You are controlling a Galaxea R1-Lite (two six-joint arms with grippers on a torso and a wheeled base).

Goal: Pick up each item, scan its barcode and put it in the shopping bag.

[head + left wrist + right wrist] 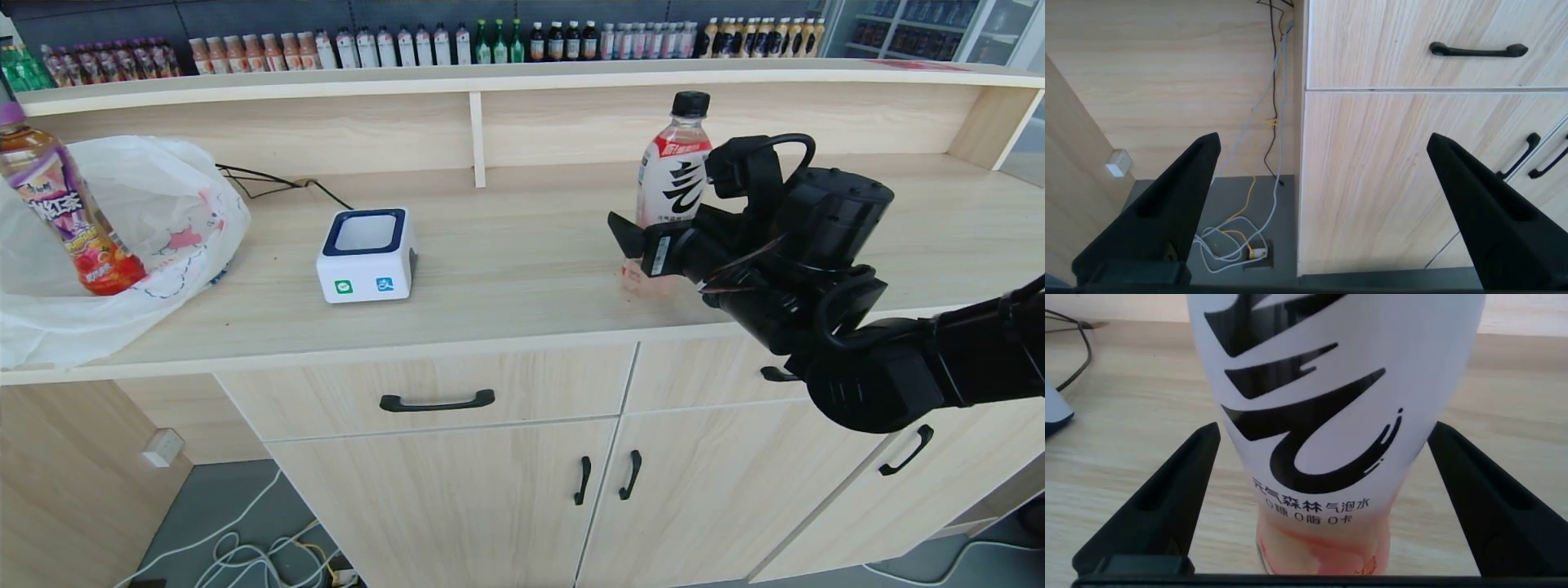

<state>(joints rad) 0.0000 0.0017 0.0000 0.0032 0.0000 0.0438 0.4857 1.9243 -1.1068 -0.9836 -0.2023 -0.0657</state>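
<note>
1. The pink drink bottle [674, 175] with the black cap stands upright on the wooden counter [522, 269], right of the middle, well apart from the bag.
2. The right gripper [645, 245] is low down around the bottom half of that bottle. In the right wrist view the bottle [1331, 433] sits right between the two black fingers [1167, 506], and the right gripper [1324, 433] is spread wide. You can see bare counter wood between each finger and the bottle's lower part, so it's released, not squeezing. Can't tell if the very tips touch the label.
3. The left gripper [1323, 143] is also spread wide with nothing in it. It's down in front of the cabinet doors [1396, 171], pointing nearly level above the floor, where a tangle of cables [1237, 245] lies.
4. The shopping bag [163, 212], thin white plastic, is slumped on the left end of the counter with its mouth open.
5. A tea bottle [61, 220] with a purple cap sits in the bag's mouth, tilted, orange liquid at the bottom.
6. The scanner [366, 255], a small white box with a dark blue rim, sits on the counter between the bag and the pink bottle, touching neither. A black cord [277, 184] lies on the counter behind it.
7. A long row of bottles [506, 41] lines the shelf at the back.
</note>
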